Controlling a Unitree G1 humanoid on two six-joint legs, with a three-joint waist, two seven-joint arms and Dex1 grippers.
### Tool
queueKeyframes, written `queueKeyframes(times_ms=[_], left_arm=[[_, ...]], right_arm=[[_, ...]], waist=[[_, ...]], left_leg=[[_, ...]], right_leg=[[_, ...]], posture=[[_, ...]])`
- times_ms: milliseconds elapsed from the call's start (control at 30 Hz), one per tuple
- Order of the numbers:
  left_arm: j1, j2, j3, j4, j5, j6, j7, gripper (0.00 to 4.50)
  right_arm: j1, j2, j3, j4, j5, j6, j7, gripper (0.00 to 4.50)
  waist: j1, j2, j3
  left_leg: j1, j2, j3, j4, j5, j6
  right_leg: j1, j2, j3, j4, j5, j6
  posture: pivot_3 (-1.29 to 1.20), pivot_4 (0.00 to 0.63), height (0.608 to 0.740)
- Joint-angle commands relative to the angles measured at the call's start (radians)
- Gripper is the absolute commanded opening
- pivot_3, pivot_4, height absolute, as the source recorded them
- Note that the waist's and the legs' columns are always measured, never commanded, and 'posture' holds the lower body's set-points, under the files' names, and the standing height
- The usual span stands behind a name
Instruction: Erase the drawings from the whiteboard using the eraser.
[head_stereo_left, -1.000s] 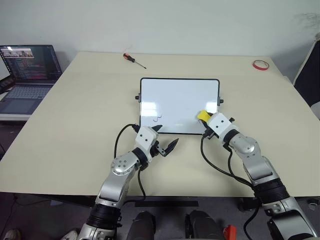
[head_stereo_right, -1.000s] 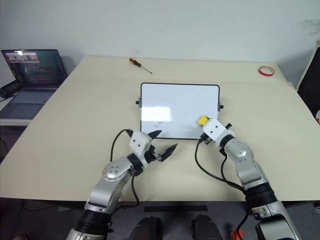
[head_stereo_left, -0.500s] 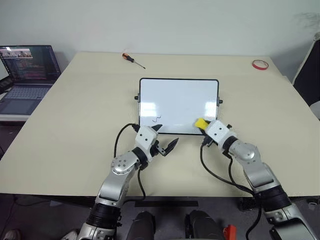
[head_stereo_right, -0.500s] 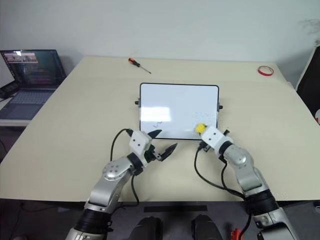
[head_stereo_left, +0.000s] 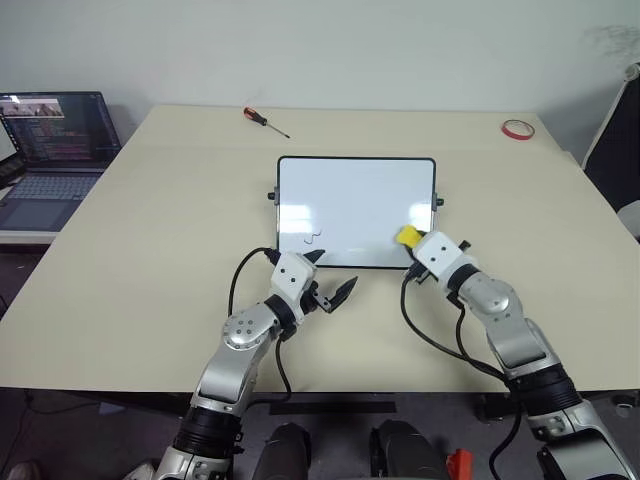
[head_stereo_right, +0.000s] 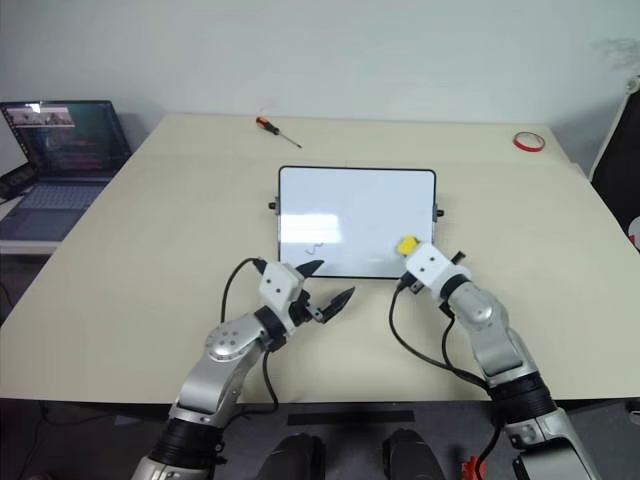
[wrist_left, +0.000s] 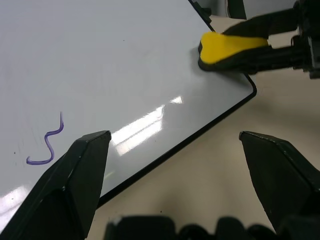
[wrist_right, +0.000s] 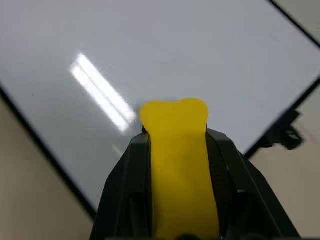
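Observation:
The whiteboard (head_stereo_left: 356, 195) lies flat in the middle of the table. One of the drawings, a dark squiggle (head_stereo_left: 312, 238), sits near the board's near left corner and is also seen in the left wrist view (wrist_left: 47, 142). My right gripper (head_stereo_left: 411, 243) is shut on the yellow eraser (head_stereo_left: 407, 236), whose tip rests on the board near its near right corner (wrist_right: 175, 120). My left gripper (head_stereo_left: 333, 271) hovers open and empty just in front of the board's near edge, close to the squiggle.
A screwdriver (head_stereo_left: 268, 120) lies at the far left of the table and a red tape ring (head_stereo_left: 517, 128) at the far right. An open laptop (head_stereo_left: 55, 140) stands on a side table to the left. Small black knobs (head_stereo_left: 438, 203) stick out from the board's short sides.
My right gripper slid the eraser toward the board's near edge, then back away and slightly right. The left gripper stayed still.

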Motion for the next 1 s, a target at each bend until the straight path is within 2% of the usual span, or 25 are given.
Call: queueKeyframes(times_ms=[33,467,867,1000], left_arm=[[-0.010,-0.001,-0.005,-0.037,-0.010,-0.010,-0.008,4.50],[-0.006,0.001,0.000,-0.044,-0.010,-0.005,-0.004,4.50],[0.007,0.003,0.001,-0.056,-0.008,-0.005,0.004,4.50],[0.044,0.006,0.011,-0.090,-0.013,0.006,0.017,4.50]], right_arm=[[0.014,-0.017,-0.025,0.028,-0.024,0.040,-0.020,1.15],[0.114,-0.019,0.063,-0.066,-0.023,0.016,0.083,1.15],[0.076,-0.015,0.029,-0.038,-0.007,0.009,0.071,1.15],[0.081,0.025,-0.007,-0.067,0.087,-0.013,0.095,1.15]], waist=[[0.000,0.000,0.000],[-0.004,0.000,0.000],[-0.005,0.000,0.000],[-0.006,0.000,0.000]], left_leg=[[0.000,0.000,0.000,0.000,0.000,0.000],[0.001,0.000,0.000,0.000,0.000,0.000],[0.002,0.000,0.001,0.000,0.000,0.000],[0.002,0.000,0.001,-0.001,0.000,0.000]], right_leg=[[0.000,0.000,0.000,0.000,0.000,0.000],[0.001,0.000,0.000,0.000,0.000,0.000],[0.001,0.000,0.001,0.000,0.000,0.001],[0.001,0.000,0.001,0.000,-0.001,0.001]], posture=[[0.00,0.150,0.740],[0.00,0.150,0.740],[0.00,0.150,0.740],[0.00,0.150,0.740]])
